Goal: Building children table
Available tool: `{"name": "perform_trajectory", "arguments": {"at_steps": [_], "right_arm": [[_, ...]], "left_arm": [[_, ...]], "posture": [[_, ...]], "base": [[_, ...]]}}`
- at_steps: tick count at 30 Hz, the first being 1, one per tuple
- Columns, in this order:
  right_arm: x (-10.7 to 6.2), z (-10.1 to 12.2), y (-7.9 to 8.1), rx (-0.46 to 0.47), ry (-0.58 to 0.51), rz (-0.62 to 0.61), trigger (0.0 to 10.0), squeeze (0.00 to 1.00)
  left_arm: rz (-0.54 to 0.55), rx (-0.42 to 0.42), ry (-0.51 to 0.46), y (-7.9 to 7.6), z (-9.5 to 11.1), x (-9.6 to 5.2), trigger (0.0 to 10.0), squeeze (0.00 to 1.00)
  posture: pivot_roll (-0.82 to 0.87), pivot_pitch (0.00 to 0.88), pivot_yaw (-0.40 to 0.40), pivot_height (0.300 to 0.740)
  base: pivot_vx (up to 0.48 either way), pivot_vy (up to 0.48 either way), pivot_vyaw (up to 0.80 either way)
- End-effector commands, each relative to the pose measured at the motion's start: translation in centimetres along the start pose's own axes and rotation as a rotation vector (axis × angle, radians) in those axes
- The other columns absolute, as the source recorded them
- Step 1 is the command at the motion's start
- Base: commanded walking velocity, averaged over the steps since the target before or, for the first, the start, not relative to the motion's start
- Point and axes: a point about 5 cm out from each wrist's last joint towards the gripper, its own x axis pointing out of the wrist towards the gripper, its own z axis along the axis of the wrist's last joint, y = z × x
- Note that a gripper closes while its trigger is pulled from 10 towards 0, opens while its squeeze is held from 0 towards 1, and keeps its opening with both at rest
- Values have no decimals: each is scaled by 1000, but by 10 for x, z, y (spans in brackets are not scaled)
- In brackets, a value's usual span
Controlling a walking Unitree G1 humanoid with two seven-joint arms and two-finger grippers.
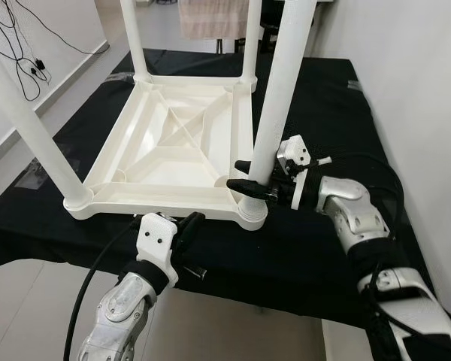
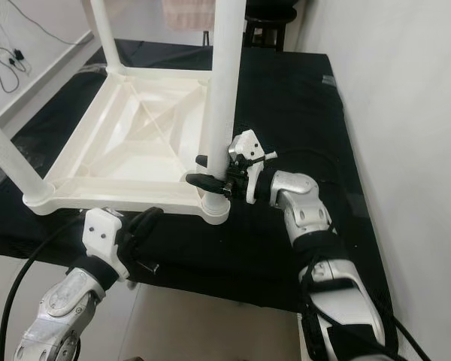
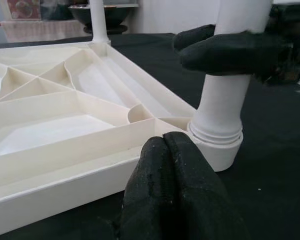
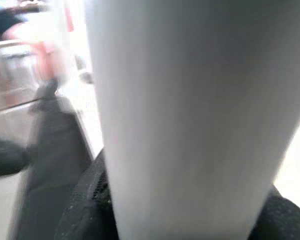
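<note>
A white plastic children's table [image 1: 177, 150] lies upside down on a black-covered tabletop [image 1: 316, 105], its ribbed underside facing up. Four white legs stand in its corner sockets. The right gripper [image 1: 248, 175] is clamped around the near-right leg [image 1: 282, 90] just above its socket [image 1: 250, 211]. The left gripper [image 1: 186, 228] sits at the table's near edge with its fingers [image 3: 172, 185] pressed together, grasping nothing, just beside that socket.
</note>
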Motion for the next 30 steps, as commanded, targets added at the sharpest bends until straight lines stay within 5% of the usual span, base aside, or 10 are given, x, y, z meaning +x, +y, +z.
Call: {"name": "perform_trajectory", "arguments": {"at_steps": [1, 2, 4, 12, 13, 18, 19, 21, 22, 30], "right_arm": [[-7, -38, 10, 56, 167, -147, 0, 0], [-12, -41, 5, 73, 175, -438, 0, 0], [-18, -41, 10, 89, 176, -595, 0, 0], [-7, -27, 10, 92, 113, -630, 0, 0], [1, -26, 10, 99, 131, -602, 10000, 0], [11, -20, 12, 109, 117, -530, 10000, 0], [15, -14, 11, 108, 92, -497, 10000, 1000], [22, 4, 4, 105, -3, -400, 10000, 1000], [22, 14, 1, 92, -34, -353, 10000, 0], [17, 32, -15, 31, -50, -46, 10000, 0]], "left_arm": [[10, 3, 7, 2, -1, -3, 10000, 0], [10, 0, 6, 3, -1, -3, 10000, 0], [10, -6, 5, 3, -1, -3, 10000, 0], [5, -3, 14, 3, -3, -1, 10000, 0], [9, 0, 17, 2, -4, -1, 10000, 0], [13, 3, 19, 2, -4, 0, 10000, 0], [15, 4, 19, 1, -5, 0, 10000, 0], [13, 2, 21, 1, -5, 0, 10000, 0], [11, 1, 22, 0, -6, 0, 10000, 0], [9, -4, 26, -1, -6, 3, 10000, 0]], "posture": [[100, 127, -14, 740], [97, 127, -14, 740], [87, 124, -10, 740], [91, 101, -17, 740], [93, 98, -20, 740], [98, 94, -21, 740], [101, 90, -24, 740], [103, 88, -24, 740], [102, 85, -25, 740], [99, 88, -27, 740]], "base": [[0, 0, 0], [0, 0, 0], [0, 0, 0], [0, 0, 0], [0, 0, 0], [0, 0, 0], [0, 0, 0], [0, 0, 0], [0, 0, 0], [0, 0, 0]]}}
